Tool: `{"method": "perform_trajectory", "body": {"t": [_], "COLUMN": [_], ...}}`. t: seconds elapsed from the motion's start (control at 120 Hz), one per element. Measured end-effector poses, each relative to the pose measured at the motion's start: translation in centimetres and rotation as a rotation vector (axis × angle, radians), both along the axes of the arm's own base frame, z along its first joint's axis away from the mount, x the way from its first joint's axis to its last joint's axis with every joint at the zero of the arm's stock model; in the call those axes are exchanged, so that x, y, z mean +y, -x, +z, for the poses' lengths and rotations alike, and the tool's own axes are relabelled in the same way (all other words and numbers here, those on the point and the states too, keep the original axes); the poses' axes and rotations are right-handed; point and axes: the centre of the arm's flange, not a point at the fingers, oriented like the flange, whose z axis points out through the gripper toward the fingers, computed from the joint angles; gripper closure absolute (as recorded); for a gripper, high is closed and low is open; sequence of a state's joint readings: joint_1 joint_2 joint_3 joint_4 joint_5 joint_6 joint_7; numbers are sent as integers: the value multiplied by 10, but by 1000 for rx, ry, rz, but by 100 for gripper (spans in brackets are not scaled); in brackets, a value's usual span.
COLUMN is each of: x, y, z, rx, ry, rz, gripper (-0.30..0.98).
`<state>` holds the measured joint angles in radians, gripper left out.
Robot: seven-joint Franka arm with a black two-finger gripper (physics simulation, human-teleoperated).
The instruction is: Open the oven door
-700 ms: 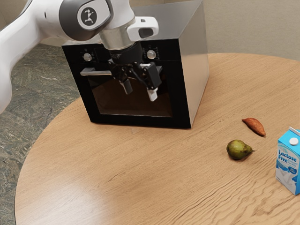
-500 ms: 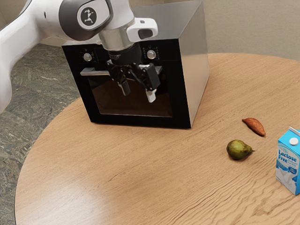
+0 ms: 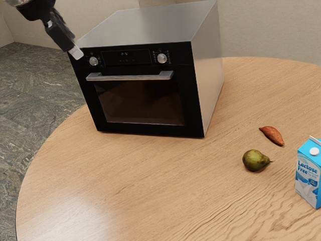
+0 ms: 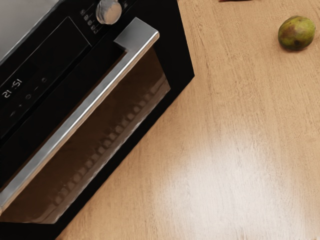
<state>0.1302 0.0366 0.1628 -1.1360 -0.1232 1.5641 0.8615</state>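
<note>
Black oven door (image 3: 143,100) shut, silver handle (image 3: 130,77) across it, gripper (image 3: 75,52) clear of both (spread or closed, I cannot tell)

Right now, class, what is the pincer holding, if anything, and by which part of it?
Nothing is held. The pincer hangs toward the exterior view's left, away from the oven handle, whose whole bar is free.

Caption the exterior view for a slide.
Oven door closed, gripper clear of its handle, a pear and a carton on the table.
</note>
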Motion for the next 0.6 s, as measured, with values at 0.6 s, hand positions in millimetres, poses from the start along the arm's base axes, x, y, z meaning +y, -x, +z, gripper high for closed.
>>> {"method": "perform_trajectory", "body": {"t": [0.6], "x": [77], "y": [-74], "z": [-83], "rx": [-98], "ry": [-277], "rz": [-614], "gripper": [0]}}
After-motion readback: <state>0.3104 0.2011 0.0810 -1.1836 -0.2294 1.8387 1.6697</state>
